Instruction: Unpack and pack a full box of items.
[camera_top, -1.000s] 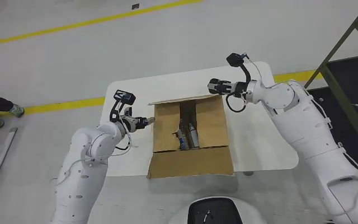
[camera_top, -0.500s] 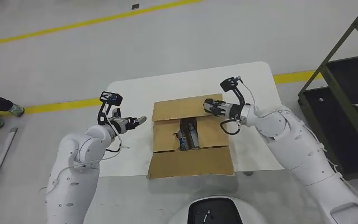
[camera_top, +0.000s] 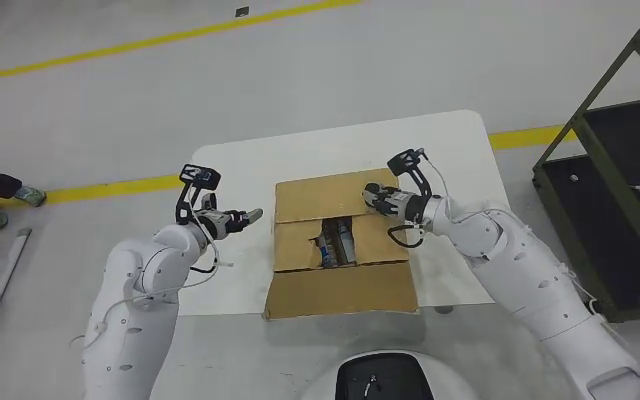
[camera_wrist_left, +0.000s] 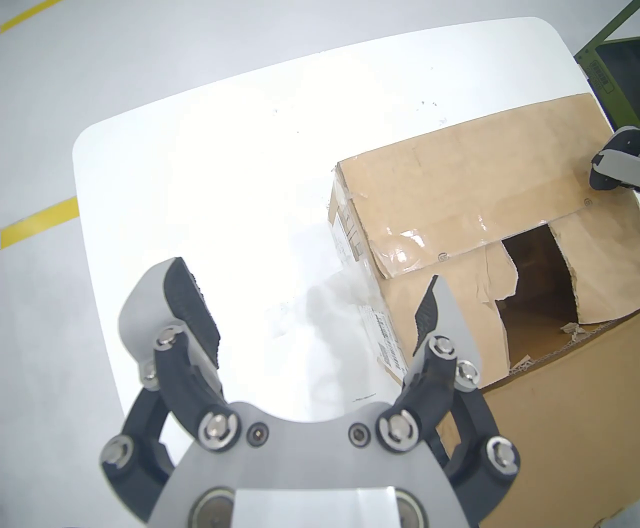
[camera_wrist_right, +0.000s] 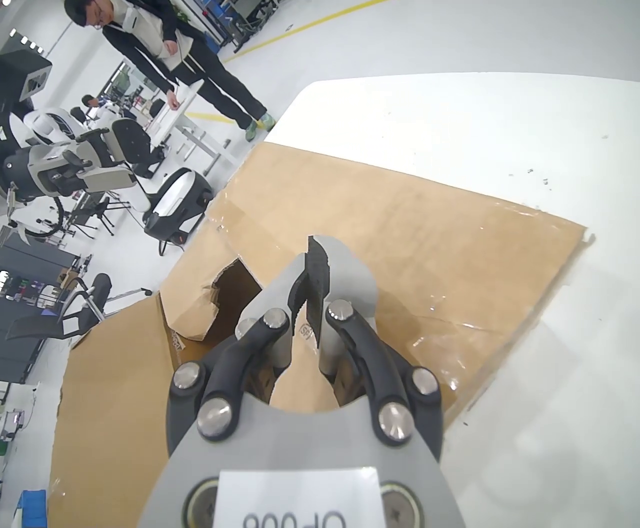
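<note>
A brown cardboard box (camera_top: 340, 285) stands in the middle of the white table (camera_top: 450, 140). Its far flap (camera_top: 325, 197) lies folded down and the side flaps leave a narrow gap (camera_top: 336, 243) where several bottle-like items show. My right gripper (camera_top: 370, 191) is shut, its fingertips (camera_wrist_right: 315, 250) resting on the far flap (camera_wrist_right: 400, 225) near the dark opening (camera_wrist_right: 232, 282). My left gripper (camera_top: 250, 214) hangs open over bare table to the left of the box (camera_wrist_left: 450, 185), its fingers (camera_wrist_left: 192, 295) apart and holding nothing. The left wrist view also catches the right gripper (camera_wrist_left: 607, 162) at the flap's far end.
Bare table top (camera_wrist_left: 210, 165) lies left of the box and more to its right (camera_top: 460, 260). A green metal rack (camera_top: 590, 130) stands off the table's right side. The box's near flap (camera_top: 340, 290) is folded open outward.
My right gripper came from beyond the box's far right corner onto the far flap, which folded down over the box. My left gripper drew back leftward from the box.
</note>
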